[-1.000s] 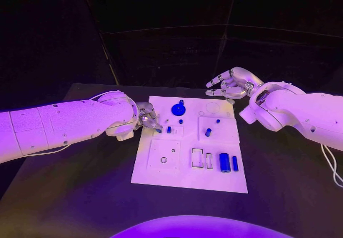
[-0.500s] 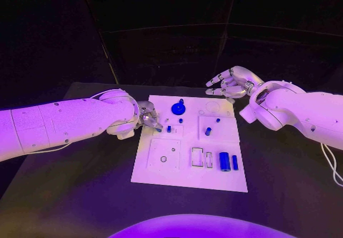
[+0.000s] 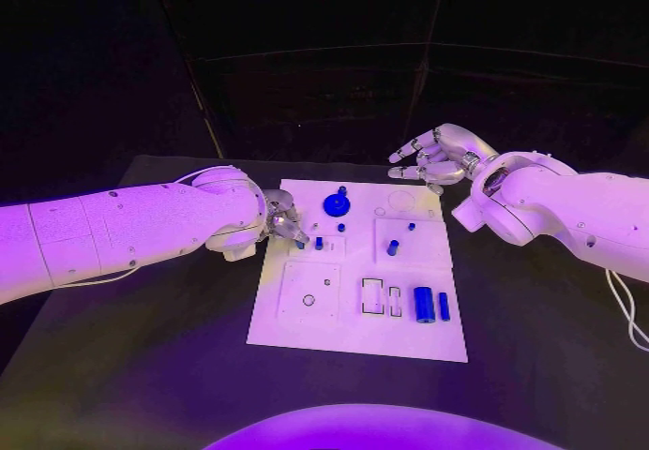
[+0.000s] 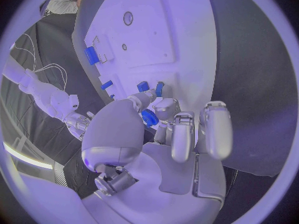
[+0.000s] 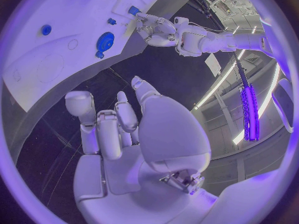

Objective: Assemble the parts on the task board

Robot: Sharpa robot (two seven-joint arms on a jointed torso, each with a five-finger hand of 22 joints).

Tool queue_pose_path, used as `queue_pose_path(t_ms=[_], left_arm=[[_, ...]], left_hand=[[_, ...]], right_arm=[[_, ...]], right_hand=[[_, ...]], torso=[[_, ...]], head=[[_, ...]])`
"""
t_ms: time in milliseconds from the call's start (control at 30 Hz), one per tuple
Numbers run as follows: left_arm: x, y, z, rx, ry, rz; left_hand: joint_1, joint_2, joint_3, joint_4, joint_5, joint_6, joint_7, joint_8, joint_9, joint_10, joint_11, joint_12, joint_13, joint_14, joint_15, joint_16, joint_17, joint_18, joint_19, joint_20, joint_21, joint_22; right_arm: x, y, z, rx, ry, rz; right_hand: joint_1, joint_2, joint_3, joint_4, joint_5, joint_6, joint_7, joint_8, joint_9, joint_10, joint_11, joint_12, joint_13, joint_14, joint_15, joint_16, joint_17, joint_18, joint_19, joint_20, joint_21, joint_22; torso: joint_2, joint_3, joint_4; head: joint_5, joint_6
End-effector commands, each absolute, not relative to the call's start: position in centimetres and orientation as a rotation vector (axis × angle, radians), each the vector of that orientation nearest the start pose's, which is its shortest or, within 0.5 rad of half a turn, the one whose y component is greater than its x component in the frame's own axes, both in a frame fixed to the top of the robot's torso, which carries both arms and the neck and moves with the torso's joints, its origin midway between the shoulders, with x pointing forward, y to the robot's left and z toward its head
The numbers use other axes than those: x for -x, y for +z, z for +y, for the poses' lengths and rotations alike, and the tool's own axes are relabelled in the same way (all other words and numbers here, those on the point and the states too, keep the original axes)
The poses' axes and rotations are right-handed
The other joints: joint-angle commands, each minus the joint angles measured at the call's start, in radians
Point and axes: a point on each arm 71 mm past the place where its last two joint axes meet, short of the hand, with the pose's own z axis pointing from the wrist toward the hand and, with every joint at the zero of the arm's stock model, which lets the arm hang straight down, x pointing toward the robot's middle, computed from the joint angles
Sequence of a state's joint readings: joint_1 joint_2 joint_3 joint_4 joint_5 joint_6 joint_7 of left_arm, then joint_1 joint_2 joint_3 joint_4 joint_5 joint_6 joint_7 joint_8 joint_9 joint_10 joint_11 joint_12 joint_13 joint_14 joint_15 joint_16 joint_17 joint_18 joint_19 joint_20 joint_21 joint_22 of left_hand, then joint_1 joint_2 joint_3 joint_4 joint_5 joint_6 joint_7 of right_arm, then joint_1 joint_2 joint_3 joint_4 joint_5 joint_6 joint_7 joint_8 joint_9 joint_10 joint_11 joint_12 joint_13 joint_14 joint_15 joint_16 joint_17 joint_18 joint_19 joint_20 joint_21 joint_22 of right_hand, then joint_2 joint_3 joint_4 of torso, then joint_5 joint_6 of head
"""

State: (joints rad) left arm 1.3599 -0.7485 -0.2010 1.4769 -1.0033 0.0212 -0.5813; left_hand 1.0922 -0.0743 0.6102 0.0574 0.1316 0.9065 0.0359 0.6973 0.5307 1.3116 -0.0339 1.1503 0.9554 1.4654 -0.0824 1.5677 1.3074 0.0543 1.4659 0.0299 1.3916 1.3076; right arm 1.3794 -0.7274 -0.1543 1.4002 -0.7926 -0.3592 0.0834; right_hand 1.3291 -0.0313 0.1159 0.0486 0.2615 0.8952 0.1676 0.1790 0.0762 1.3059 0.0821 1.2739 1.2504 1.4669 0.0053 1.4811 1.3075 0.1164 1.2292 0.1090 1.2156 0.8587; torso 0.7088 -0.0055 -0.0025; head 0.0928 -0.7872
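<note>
Left hand [image 3: 280,221], smooth silver, hovering at the left edge of the flat white task board [image 3: 314,328], fingertips pinching a small blue part [image 4: 148,117]; barely shifted from a second ago. Right hand [image 3: 435,156] raised beyond the far right corner, fingers partly curled, grasping nothing, unchanged. Toothed blue gear [image 3: 337,206] flat near the far edge. Two blue cylinders [image 3: 433,306] side by side, long axes running near to far.
</note>
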Motion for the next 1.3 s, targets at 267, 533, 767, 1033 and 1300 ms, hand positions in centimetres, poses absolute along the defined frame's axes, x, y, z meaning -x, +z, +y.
queue_pose_path(t_ms=[267,533,767,1033,1300], left_arm=[[-49.22,-21.31,19.23,0.195,-0.294,2.318],[-49.34,-21.36,19.26,0.196,-0.281,2.323],[-49.57,-21.38,19.37,0.206,-0.271,2.318],[-49.80,-21.35,19.67,0.224,-0.263,2.305],[-49.84,-21.26,19.86,0.242,-0.265,2.287]], left_hand=[[-0.029,0.006,0.022,-0.045,0.002,0.021,-0.007,0.003,-0.005,0.016,-0.005,0.017,0.021,0.105,-0.010,0.003,0.263,-0.005,0.027,-0.011,0.017,0.034],[-0.040,0.008,-0.001,-0.035,0.001,0.032,-0.011,0.003,-0.010,0.026,-0.008,0.029,0.038,0.105,-0.013,0.003,0.263,-0.008,0.031,-0.013,0.025,0.046],[-0.069,0.004,-0.056,-0.009,0.000,0.044,-0.013,-0.001,-0.018,0.029,-0.010,0.029,0.042,0.105,-0.015,0.003,0.263,-0.010,0.035,-0.016,0.032,0.057],[-0.120,-0.007,-0.186,0.055,-0.004,0.060,-0.013,-0.006,-0.031,0.031,-0.010,0.030,0.048,0.105,-0.017,0.003,0.263,-0.012,0.039,-0.018,0.041,0.071],[-0.159,-0.012,-0.331,0.140,-0.004,0.064,-0.016,0.000,-0.035,0.029,-0.013,0.024,0.039,0.105,-0.019,0.003,0.263,-0.015,0.044,-0.020,0.051,0.086]], right_arm=[[-52.49,-13.92,-17.93,-0.277,1.023,1.641],[-52.50,-13.92,-17.95,-0.277,1.022,1.641],[-52.50,-13.92,-17.96,-0.277,1.022,1.640],[-52.51,-13.91,-18.01,-0.278,1.021,1.639],[-52.54,-13.94,-18.05,-0.280,1.021,1.639]], right_hand=[[0.003,0.006,-0.006,0.001,0.002,0.003,-0.004,0.005,-0.001,0.001,-0.006,-0.002,-0.002,0.061,-0.007,-0.005,0.077,0.011,-0.002,-0.004,-0.005,-0.001],[0.003,0.006,-0.006,0.001,0.002,0.003,-0.004,0.005,-0.001,0.001,-0.006,-0.002,-0.002,0.061,-0.007,-0.005,0.077,0.011,-0.002,-0.004,-0.005,-0.001],[0.003,0.006,-0.006,0.001,0.002,0.003,-0.004,0.005,-0.001,0.001,-0.006,-0.002,-0.002,0.061,-0.007,-0.005,0.077,0.011,-0.002,-0.004,-0.005,-0.001],[0.002,0.005,-0.006,0.001,0.003,0.003,-0.004,0.006,-0.001,0.000,-0.006,-0.002,-0.002,0.061,-0.007,-0.005,0.077,0.011,-0.002,-0.004,-0.006,-0.001],[0.000,0.005,-0.008,0.003,0.002,0.002,-0.004,0.006,-0.001,0.000,-0.006,-0.003,-0.003,0.061,-0.007,-0.006,0.076,0.011,-0.002,-0.004,-0.006,-0.002]], torso=[[0.000,0.0002,0.0004],[-0.001,0.0001,0.0002],[-0.001,0.0002,0.0005],[-0.001,-0.0002,0.0012],[-0.001,-0.0005,0.0013]], head=[[-0.001,-0.002],[-0.003,-0.002],[-0.003,-0.001],[-0.004,0.001],[-0.006,-0.001]])
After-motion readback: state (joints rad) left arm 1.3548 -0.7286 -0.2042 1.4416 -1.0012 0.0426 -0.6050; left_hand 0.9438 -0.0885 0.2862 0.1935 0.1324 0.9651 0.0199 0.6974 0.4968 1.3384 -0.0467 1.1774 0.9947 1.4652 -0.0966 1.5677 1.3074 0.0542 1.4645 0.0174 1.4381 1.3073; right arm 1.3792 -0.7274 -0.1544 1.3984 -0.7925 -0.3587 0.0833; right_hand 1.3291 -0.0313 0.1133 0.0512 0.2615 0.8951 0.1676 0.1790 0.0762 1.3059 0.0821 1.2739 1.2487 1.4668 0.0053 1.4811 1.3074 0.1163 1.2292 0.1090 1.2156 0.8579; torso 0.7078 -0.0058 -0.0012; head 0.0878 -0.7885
